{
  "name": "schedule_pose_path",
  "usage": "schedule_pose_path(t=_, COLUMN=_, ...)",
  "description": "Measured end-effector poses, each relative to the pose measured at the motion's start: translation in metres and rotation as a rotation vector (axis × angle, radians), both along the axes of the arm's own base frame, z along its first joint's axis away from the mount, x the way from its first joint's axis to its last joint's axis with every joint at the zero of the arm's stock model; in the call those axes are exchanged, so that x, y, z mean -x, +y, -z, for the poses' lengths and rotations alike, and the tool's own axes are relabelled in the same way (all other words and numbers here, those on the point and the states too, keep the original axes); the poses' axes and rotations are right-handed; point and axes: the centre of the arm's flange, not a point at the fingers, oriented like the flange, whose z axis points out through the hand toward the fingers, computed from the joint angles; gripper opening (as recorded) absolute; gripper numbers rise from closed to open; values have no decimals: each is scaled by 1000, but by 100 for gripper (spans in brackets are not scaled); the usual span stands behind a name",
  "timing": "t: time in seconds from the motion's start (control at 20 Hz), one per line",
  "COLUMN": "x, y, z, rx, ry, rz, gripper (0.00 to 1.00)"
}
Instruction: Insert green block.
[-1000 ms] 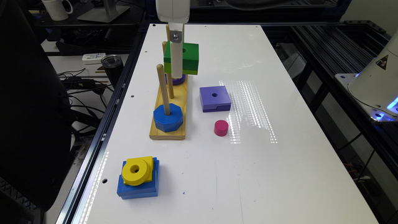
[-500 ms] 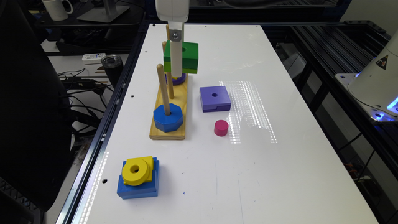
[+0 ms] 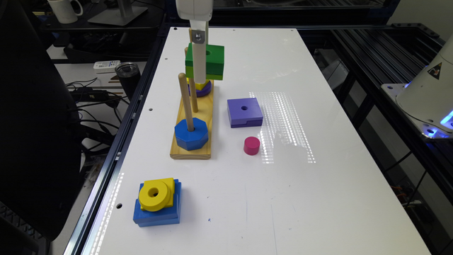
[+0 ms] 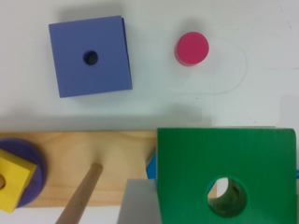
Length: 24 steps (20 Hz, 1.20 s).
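Between the fingers: the green block (image 4: 224, 154), clamped by the gripper (image 3: 201, 69), level, in the air.
Straight below: a peg tip (image 4: 229, 192) seen through the block's hole, the blue octagon (image 3: 191, 134) at its foot.
Change: a slight shift toward the back over the last second; probably lining up, insertion not begun.
Arm: wrist vertical over the wooden base (image 3: 177, 150).
Farther off: purple block (image 3: 244, 112), pink cylinder (image 3: 251, 145).

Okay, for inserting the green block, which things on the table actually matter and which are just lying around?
Part of the job:
- green block, held up off the table by the gripper
- wooden peg board with its upright pegs

Just lying about:
- purple square block
- pink cylinder
- yellow ring on the blue square block
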Motion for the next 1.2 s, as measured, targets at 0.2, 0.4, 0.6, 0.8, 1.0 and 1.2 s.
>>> schedule_pose_path(t=0.2, x=0, y=0, z=0, rx=0, ry=0, rz=0, gripper=0)
schedule_pose_path(t=0.4, x=0, y=0, z=0, rx=0, ry=-1, rz=0, gripper=0)
schedule_pose_path(t=0.6, x=-3, y=-3, z=-2, rx=-5, ry=-15, rz=2, gripper=0)
schedule_pose_path(t=0.8, x=-6, y=-4, z=-1, rx=-11, ry=-26, rz=3, gripper=0)
schedule_pose_path(t=1.0, x=-7, y=-4, z=0, rx=-13, ry=-29, rz=3, gripper=0)
schedule_pose_path(t=1.2, x=-7, y=-3, z=-1, rx=-14, ry=-30, rz=2, gripper=0)
